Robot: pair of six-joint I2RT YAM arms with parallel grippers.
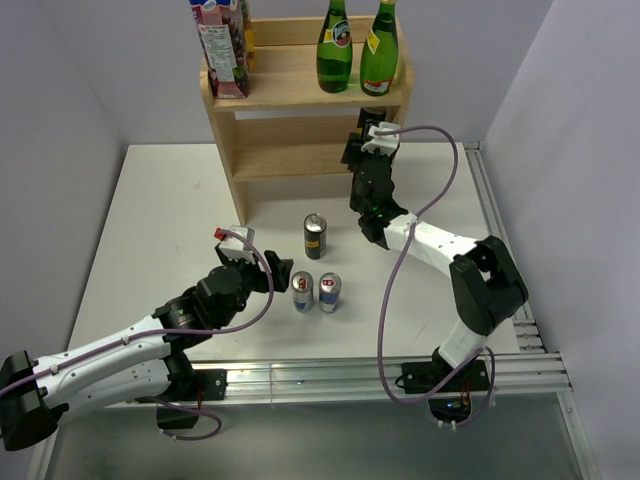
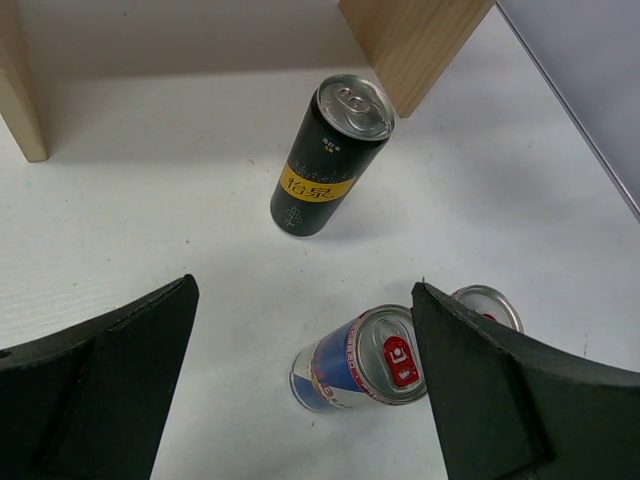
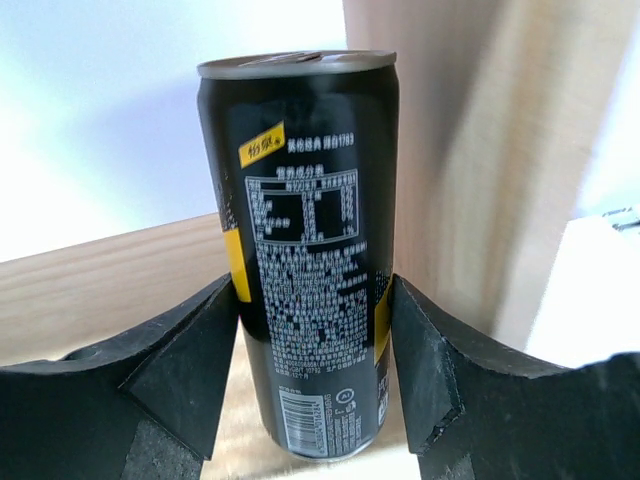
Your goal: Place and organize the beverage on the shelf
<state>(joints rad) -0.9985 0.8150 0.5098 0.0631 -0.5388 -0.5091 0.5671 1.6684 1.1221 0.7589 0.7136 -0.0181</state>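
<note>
The light wood shelf point(image 1: 290, 160) stands at the back of the table. My right gripper point(image 1: 368, 140) is at the right end of its lower tier, shut on an upright black can point(image 3: 305, 230) with yellow bands; the can's base is at the shelf board point(image 3: 100, 290), beside the side panel point(image 3: 480, 150). My left gripper point(image 1: 265, 268) is open and empty, well above the table. Ahead of its jaws stand two blue-and-silver cans point(image 2: 355, 360) point(image 2: 487, 303), seen from above too point(image 1: 302, 292) point(image 1: 329, 292). Another black can point(image 1: 315, 236) stands further back, also in the left wrist view point(image 2: 325, 160).
Two green bottles point(image 1: 334, 45) point(image 1: 379, 48) and a juice carton point(image 1: 222, 45) stand on the shelf's top tier. A metal rail point(image 1: 500, 230) runs along the table's right edge. White walls close in the left, right and back.
</note>
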